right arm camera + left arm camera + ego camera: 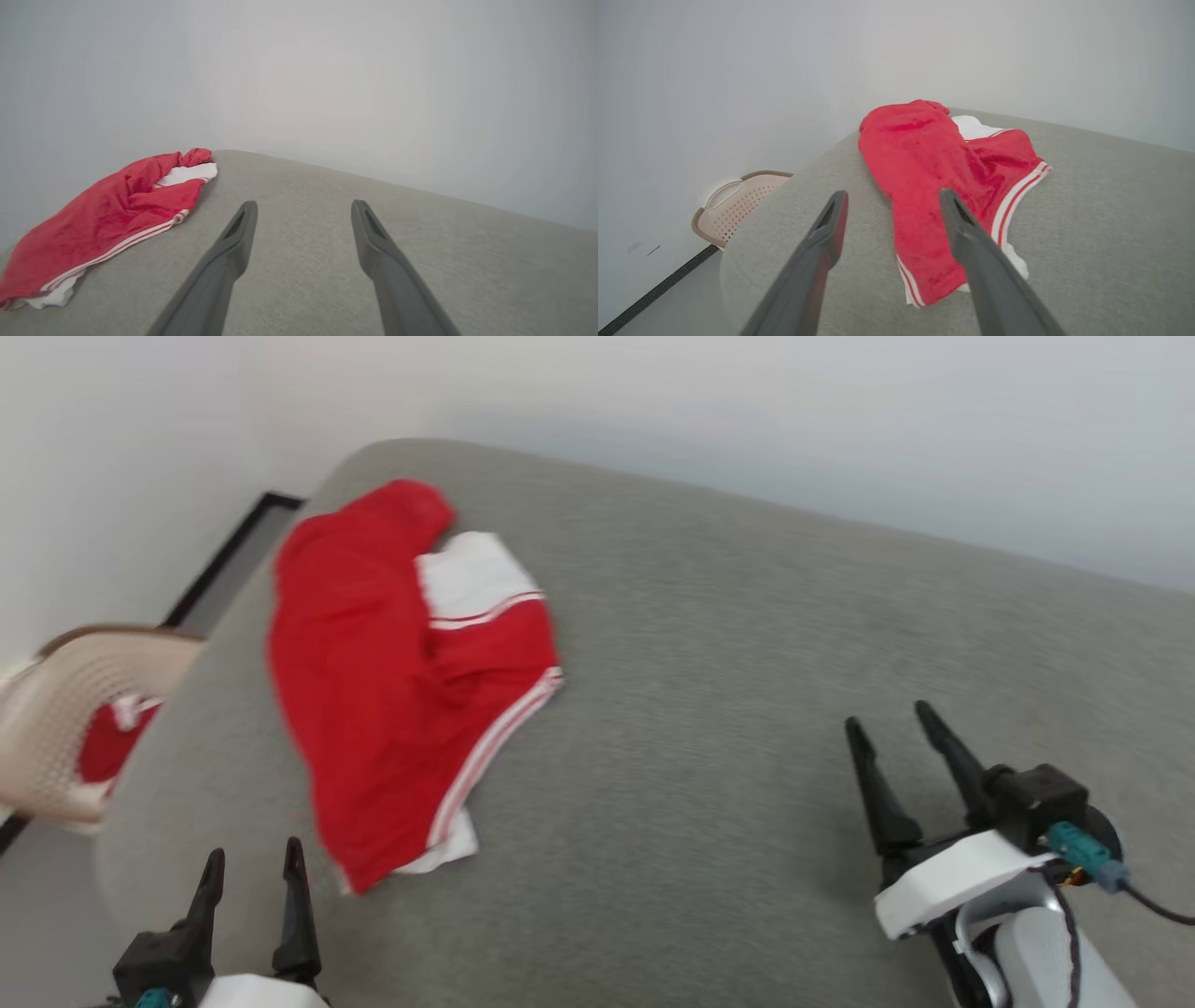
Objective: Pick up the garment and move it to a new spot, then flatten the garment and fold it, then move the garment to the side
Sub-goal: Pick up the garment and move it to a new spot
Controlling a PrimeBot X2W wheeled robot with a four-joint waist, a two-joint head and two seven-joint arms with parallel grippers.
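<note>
**Operator:** What is the layout?

**Guide:** Take the grey table top as your reference. The garment (392, 691) lies crumpled on the table's left part, close to its rounded left edge. The red body is uppermost and a white sleeve (471, 574) shows toward the table's far side. A beige basket (56, 709) stands just off the table's left edge. The left gripper (255, 849) hovers over the table's near-left corner. The right gripper (887, 715) hovers over the table's near-right part. Both have their fingers spread and hold nothing.

**Operator:** How will it handle, and where do I take hold?

**Guide:** Expect a light, limp knit with no stiffness. It will probably sag from any single pinch, and its layers may slide over one another. It does not look fragile. Pinch a doubled fold or the striped hem (1017, 198), where the cloth looks thickest. Avoid a single layer lying tight on the table. The end at the table's near-left corner is your closest hold. You will likely need a second hold to spread it flat.
</note>
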